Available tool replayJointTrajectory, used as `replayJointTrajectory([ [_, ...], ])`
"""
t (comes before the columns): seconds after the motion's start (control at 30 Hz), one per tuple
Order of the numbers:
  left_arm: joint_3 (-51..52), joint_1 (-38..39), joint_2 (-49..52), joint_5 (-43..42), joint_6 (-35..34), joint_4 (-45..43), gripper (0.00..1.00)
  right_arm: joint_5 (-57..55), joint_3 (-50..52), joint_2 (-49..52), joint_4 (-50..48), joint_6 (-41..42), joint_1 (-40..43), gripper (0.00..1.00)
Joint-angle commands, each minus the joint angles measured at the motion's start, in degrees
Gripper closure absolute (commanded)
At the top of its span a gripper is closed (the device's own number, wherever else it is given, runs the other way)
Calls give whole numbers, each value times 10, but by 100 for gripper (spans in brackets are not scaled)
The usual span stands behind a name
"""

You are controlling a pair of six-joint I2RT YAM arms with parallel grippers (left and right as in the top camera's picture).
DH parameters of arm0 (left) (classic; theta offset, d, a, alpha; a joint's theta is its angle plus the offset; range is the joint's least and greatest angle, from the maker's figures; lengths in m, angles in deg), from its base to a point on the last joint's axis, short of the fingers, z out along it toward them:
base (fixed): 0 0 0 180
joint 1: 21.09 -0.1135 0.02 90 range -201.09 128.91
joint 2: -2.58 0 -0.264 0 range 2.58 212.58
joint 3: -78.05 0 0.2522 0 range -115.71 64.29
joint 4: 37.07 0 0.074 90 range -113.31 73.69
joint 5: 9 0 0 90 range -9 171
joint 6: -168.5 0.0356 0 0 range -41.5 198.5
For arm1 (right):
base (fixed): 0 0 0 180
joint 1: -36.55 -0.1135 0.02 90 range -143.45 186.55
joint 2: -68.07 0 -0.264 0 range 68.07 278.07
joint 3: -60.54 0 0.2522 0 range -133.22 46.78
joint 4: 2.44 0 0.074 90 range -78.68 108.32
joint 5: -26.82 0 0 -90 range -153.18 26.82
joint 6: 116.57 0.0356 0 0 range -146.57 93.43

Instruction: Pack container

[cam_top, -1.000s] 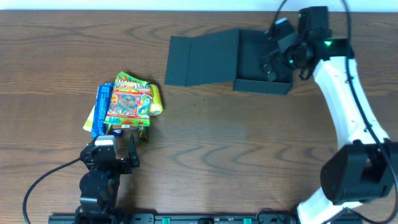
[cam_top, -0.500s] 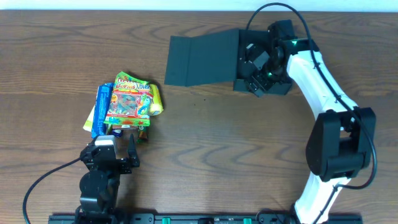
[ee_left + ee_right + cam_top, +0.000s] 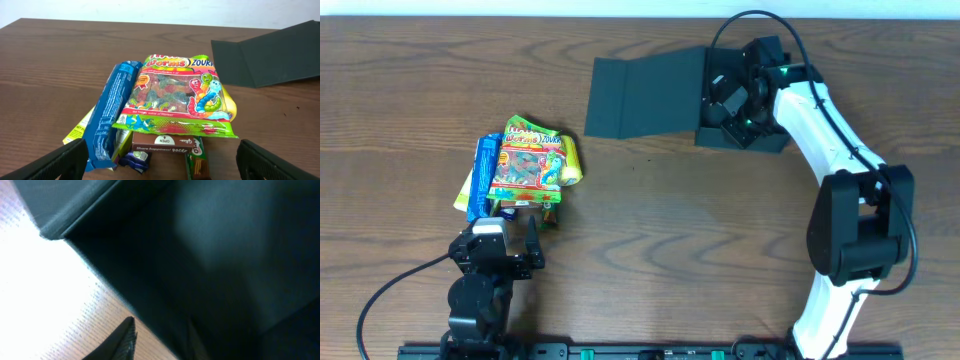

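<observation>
Container (image 3: 772, 141) at 1 o'clock, flap lid (image 3: 645, 95) laid open toward 9. Judged light, stiff, matte; thin wall best pinched. Right gripper (image 3: 722, 108) set astride wall, grip cannot be told. Left gripper (image 3: 160, 159) spread wide.

The right pincer (image 3: 722, 100) has moved (leftward) over the open container (image 3: 645, 95).

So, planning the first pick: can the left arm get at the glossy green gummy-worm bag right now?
Probably yes: the open left end effector faces the glossy green gummy-worm bag, which lies topmost with nothing over it.
</observation>
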Motion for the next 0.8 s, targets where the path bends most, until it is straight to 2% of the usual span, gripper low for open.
replayJointTrajectory([
  [0.0, 10, -2, -3, 12, -8, 12, 4, 0, 2, 4, 3, 31, -14, 69],
  [0.2, 10, -2, -3, 12, -8, 12, 5, 0, 2, 4, 3, 73, -39, 85],
  [0.3, 10, -2, -3, 12, -8, 12, 5, 1, 2, 4, 0, 117, -53, 98],
  [0.63, 10, -2, -3, 12, -8, 12, 4, 101, 2, 4, -12, 296, -84, 99],
  [0.77, 10, -2, -3, 12, -8, 12, 5, 108, 2, 4, -40, 473, -112, 99],
])
